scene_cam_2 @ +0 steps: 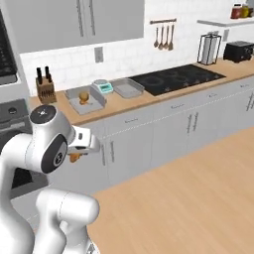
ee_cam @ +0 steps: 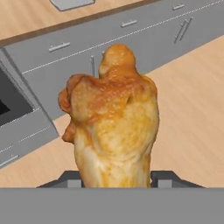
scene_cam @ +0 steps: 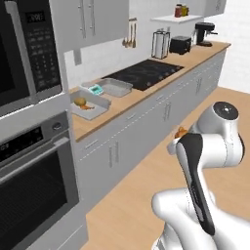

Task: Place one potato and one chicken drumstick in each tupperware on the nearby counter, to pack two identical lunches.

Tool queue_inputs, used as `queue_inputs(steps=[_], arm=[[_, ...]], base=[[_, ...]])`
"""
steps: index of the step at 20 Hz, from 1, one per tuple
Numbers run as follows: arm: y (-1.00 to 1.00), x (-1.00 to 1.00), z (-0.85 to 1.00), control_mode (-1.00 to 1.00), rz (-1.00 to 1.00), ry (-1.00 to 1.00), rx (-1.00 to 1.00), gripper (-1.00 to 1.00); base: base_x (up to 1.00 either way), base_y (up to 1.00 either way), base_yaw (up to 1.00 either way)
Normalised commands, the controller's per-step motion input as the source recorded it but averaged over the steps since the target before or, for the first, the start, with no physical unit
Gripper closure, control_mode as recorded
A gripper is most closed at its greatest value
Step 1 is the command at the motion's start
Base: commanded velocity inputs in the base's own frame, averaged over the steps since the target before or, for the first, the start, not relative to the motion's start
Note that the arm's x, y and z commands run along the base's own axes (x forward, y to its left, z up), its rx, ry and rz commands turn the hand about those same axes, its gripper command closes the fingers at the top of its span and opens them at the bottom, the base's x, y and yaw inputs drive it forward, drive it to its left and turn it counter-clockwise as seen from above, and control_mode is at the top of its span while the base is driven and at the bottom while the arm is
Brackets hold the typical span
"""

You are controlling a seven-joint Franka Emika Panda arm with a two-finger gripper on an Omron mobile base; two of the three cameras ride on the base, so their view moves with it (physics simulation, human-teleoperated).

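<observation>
Here gripper (ee_cam: 116,178) clamped on lumpy golden, glossy chicken drumstick (ee_cam: 113,122), above wood-grain floor (ee_cam: 192,109).

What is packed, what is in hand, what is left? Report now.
Done: the nearer tupperware on the counter already holds food. In hand: the pincer grips a chicken drumstick, well short of the counter. Left: the far tupperware looks empty and needs this drumstick and a potato.
</observation>
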Motion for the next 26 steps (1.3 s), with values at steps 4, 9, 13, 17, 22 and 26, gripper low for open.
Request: queue_inputs(steps=[4,9,13,17,22,26], arm=[[0.0,0.0,0.0,1.0,0.0,0.0,0.0,1.0],[0.0,0.0,0.0,1.0,0.0,0.0,0.0,1.0],[0.0,0.0,0.0,1.0,0.0,0.0,0.0,1.0],[0.0,0.0,0.0,1.0,0.0,0.0,0.0,1.0],[0.0,0.0,0.0,1.0,0.0,0.0,0.0,1.0],[0.0,0.0,0.0,1.0,0.0,0.0,0.0,1.0]], base=[[1.0,-0.44,0.32],[1.0,-0.43,0.4],[1.0,-0.55,0.44],[1.0,-0.62,0.45],[1.0,-0.44,0.4],[0.93,-0.3,0.35]])
